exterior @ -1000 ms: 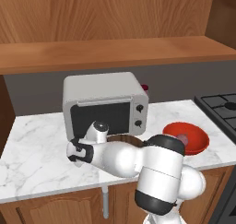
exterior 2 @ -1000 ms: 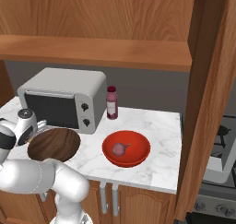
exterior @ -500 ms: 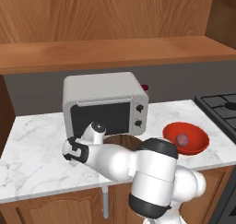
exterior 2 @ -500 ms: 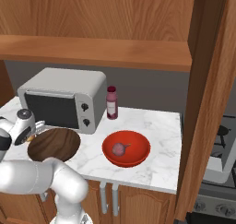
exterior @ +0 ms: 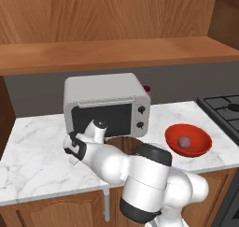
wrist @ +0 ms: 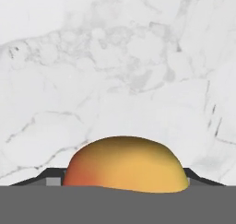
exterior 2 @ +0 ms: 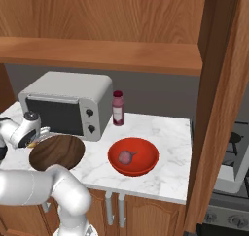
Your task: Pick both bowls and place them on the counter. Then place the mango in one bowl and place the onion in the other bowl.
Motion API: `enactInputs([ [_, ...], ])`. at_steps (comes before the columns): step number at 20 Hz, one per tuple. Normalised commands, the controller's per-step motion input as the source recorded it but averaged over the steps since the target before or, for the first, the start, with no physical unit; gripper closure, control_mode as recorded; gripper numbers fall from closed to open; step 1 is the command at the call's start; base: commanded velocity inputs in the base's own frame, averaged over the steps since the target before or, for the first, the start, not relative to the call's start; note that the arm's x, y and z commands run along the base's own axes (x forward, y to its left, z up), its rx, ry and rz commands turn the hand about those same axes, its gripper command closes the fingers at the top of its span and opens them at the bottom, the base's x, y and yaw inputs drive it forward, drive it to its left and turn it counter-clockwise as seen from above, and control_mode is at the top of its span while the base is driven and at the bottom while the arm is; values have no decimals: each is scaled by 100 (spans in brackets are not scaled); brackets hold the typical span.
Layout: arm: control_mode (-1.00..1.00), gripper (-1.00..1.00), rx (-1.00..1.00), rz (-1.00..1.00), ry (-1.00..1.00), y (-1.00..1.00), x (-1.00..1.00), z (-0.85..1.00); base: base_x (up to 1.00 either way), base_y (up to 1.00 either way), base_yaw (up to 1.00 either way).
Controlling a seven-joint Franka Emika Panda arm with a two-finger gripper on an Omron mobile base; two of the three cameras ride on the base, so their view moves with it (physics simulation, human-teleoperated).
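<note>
My gripper (wrist: 124,184) holds the mango (wrist: 125,165) just above the marble counter (wrist: 115,57).

In my hand view the orange-yellow mango, with its reddish blush at one end, is held above the white veined counter right between my two dark finger tips, which show on either side of it. From the left base view my hand (exterior: 77,146) is down at the counter in front of the toaster oven (exterior: 106,104). The brown wooden bowl (exterior 2: 57,151) stands on the counter just in front of that oven, near my hand. The glossy red bowl (exterior 2: 133,156) stands further to my right with the purplish-red onion (exterior 2: 125,156) lying inside it. A small dark-red bottle (exterior 2: 117,108) stands upright beside the oven, against the back wall.
</note>
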Motion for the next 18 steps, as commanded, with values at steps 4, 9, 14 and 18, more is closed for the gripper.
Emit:
enactInputs([
  [4,-100,100,3,-12,12,12,-5,0,0,0,0],
  [9,-100,100,4,-13,2,16,-29,10,0,0,0],
  [14,-100,100,0,-11,0,13,-17,36,0,0,0],
  [18,-100,100,0,-9,0,7,-13,53,0,0,0],
])
